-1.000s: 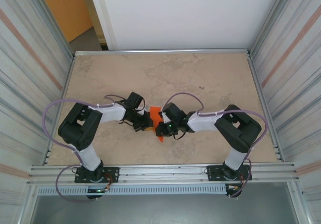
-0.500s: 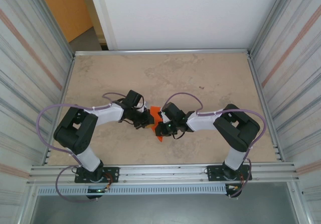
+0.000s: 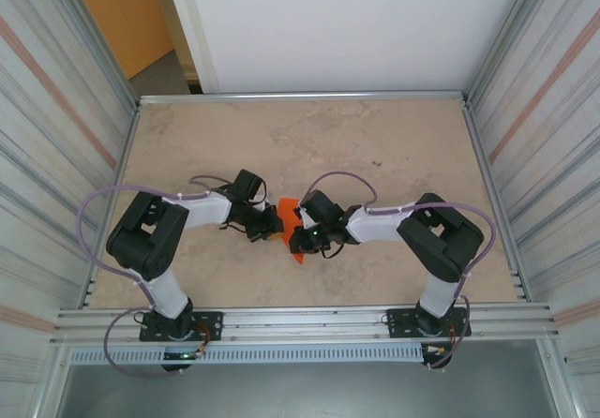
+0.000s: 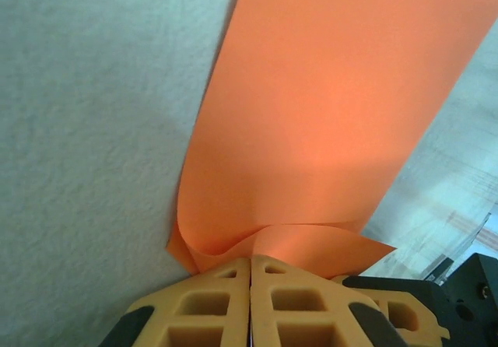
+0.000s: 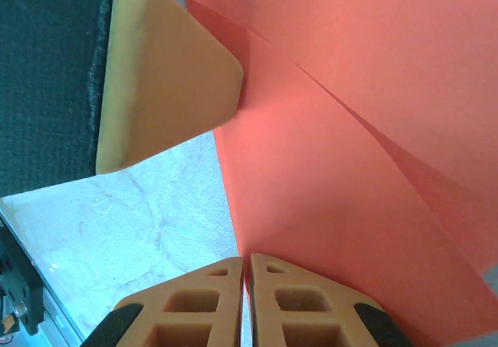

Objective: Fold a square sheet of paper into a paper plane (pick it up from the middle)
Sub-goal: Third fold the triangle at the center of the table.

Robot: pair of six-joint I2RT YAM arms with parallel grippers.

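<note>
Little has moved, left gripper (image 4: 250, 260) and right gripper (image 5: 246, 257) clamping square sheet of paper (image 4: 334, 113), crease (image 5: 334, 102) seen from right wrist

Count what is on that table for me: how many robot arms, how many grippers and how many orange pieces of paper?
Robot arms: 2 (left arm, right arm)
Grippers: 2 (left gripper, right gripper)
Orange paper sheet: 1
Total: 5
</note>
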